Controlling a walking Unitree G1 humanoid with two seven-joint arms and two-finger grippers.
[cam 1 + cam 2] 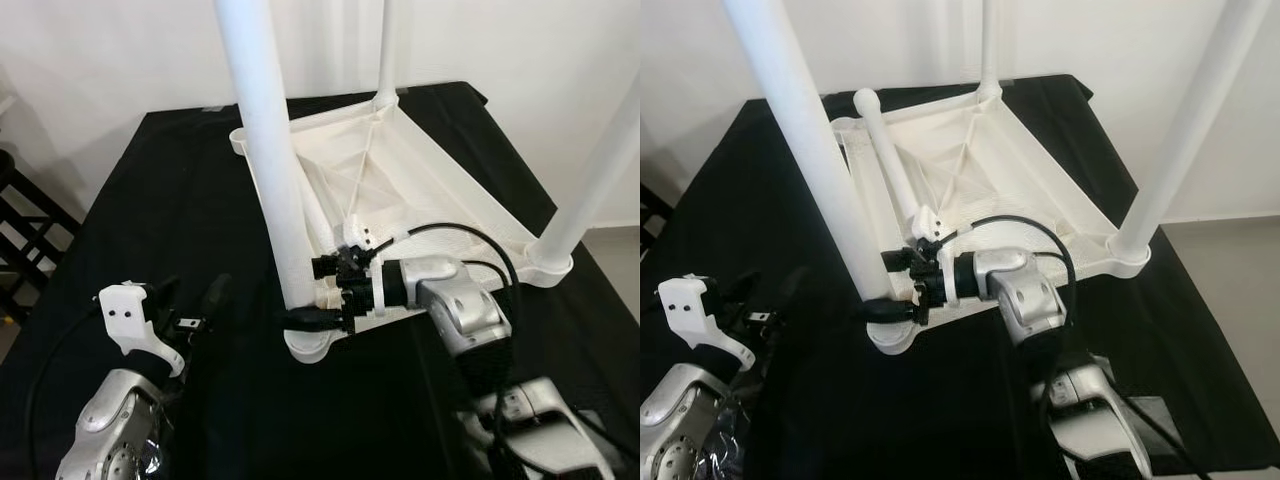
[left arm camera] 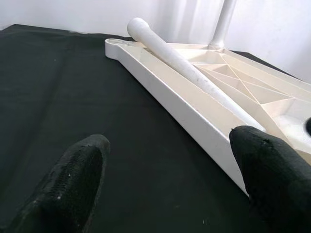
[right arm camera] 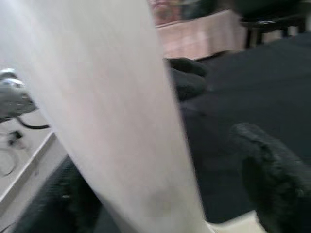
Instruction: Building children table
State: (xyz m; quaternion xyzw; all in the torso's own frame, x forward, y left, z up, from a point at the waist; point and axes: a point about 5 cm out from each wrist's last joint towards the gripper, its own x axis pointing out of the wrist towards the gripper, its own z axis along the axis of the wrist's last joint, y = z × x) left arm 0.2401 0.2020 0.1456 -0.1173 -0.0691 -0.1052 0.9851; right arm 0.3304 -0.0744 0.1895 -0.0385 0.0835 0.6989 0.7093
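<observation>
The white tabletop (image 1: 470, 200) lies upside down on the black-covered table (image 1: 160, 200). Three white legs stand in its corners: a near one (image 1: 270, 150), a far one (image 1: 388, 50) and a right one (image 1: 600, 170). A loose leg (image 1: 895, 165) lies inside the tabletop, pointing at the bare far-left socket (image 1: 240, 138). My right gripper (image 1: 312, 295) is open and straddles the base of the near leg (image 3: 121, 121); one finger (image 3: 272, 184) stands apart from it. My left gripper (image 1: 190, 300) is open and holds nothing, low over the cloth left of the tabletop's rim (image 2: 184, 111).
A dark slatted piece of furniture (image 1: 20, 230) stands off the table's left edge. A white wall runs behind the table. Grey floor (image 1: 620, 270) shows past the right edge. Bare black cloth lies left of and in front of the tabletop.
</observation>
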